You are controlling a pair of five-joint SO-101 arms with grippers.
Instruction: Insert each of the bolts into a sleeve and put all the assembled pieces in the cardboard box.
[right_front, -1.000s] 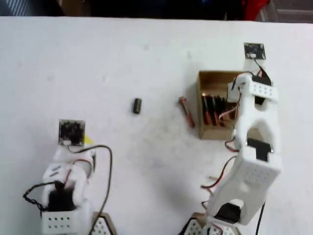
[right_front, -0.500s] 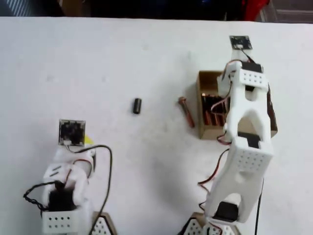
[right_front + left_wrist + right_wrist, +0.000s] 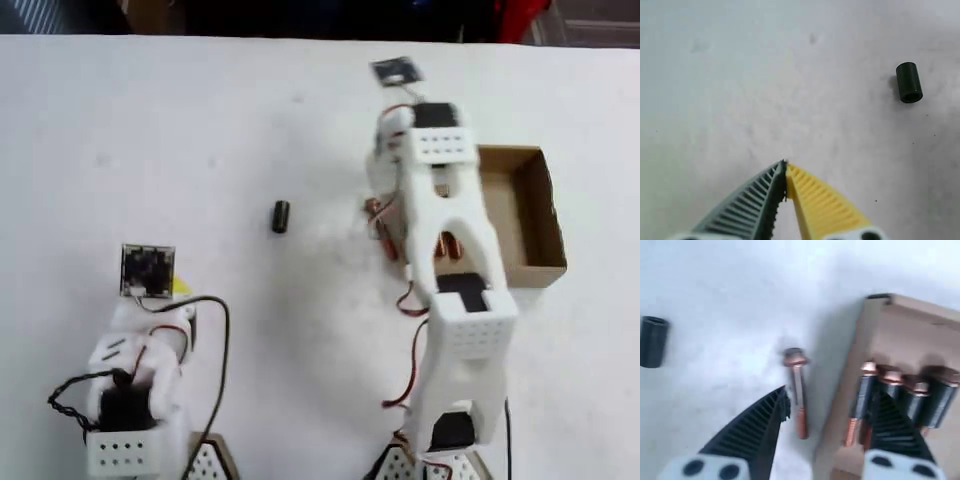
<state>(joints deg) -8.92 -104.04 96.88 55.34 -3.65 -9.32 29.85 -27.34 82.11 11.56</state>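
Copper-coloured hex-head bolt point(image 3: 798, 400) lies just beside the open cardboard box point(image 3: 912, 320), between the right gripper's point(image 3: 832, 395) spread fingers. Left gripper point(image 3: 785, 170) is pressed together, with the black cylindrical sleeve point(image 3: 909, 82) well apart from it.

The right arm point(image 3: 465, 330) stretches forward, jaws apart; the left arm point(image 3: 130, 375) sits folded, jaws together.

"Can you make out the loose copper bolt point(image 3: 372, 207) from above?"

"Barely. The white right arm point(image 3: 440, 230) covers most of it, and also the brown cardboard box's point(image 3: 550, 215) wall beside it."

"And the sleeved bolts point(image 3: 912, 397) inside?"

"In the right wrist view, the right gripper point(image 3: 832, 396) hides their lower ends behind one black finger point(image 3: 892, 432), and the box runs off the edge."
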